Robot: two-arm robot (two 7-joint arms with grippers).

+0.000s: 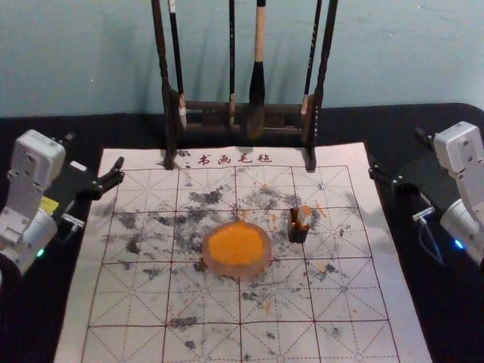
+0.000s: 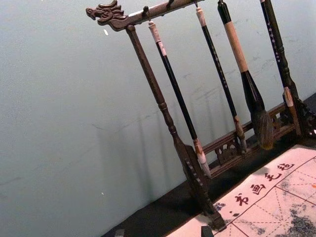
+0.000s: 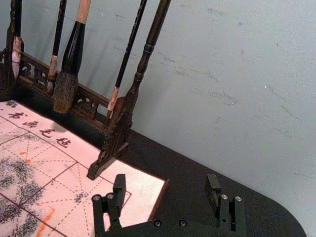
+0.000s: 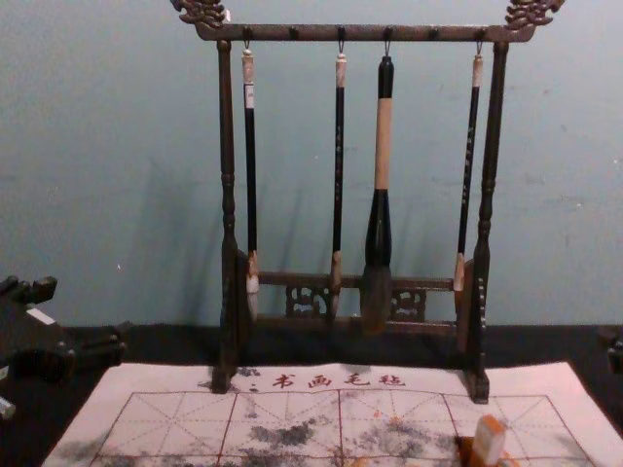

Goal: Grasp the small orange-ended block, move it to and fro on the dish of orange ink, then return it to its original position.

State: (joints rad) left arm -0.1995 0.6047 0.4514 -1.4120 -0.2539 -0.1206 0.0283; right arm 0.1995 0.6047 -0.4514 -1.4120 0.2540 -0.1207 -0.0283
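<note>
- Since the small block (image 1: 305, 215) stands in a little dark holder (image 1: 297, 233) to the right of the dish (image 1: 234, 270), near it but not touching, the task seems to be at its first step: the approach and grasp.
- The block's upper part shows pale and orange, and pokes up high enough to offer something to grip.
- Inside the dish lies the orange ink (image 1: 236, 243), ready for the rubbing.
- Beneath the dish, and spreading around it, is the marked mat (image 1: 74, 336), with black and orange stains.
- Well out to the right of the dish, the right gripper (image 3: 166, 180) is released, nothing between its spread fingers; it looks the likelier one to work, being on the block's side.
- Well out to the left of the dish, the left gripper (image 2: 163, 231) is idle, also spread and holding nothing.
- Beyond the dish, the brush stand (image 4: 428, 34) with its hanging brushes asks for care on the way in.
- Next, the right gripper should come in over the dish's right side, close on the block and lift straight up, so the holder doesn't tip.
</note>
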